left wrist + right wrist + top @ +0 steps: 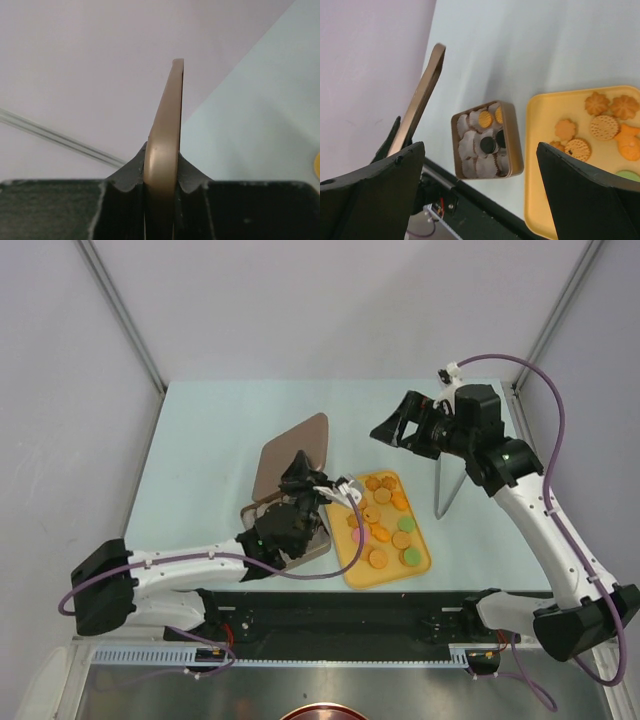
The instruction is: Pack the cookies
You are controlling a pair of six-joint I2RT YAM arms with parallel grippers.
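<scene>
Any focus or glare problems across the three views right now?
Top external: even diffuse light, soft shadows, no glare on the pale blue table. Left wrist: flat brown lid, pinched edge-on, looks close and soft, mild sheen on its edge. Right wrist: brown rounded-square tin and yellow tray fairly sharp; near black fingers dark and blurred.

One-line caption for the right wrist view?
Open tin with a few cookies in its paper cups, lid held on edge beside it, more on the yellow tray.

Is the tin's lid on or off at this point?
Off. The left gripper pinches the brown lid on edge, clear of the tin, whose paper cups and a few cookies show.
</scene>
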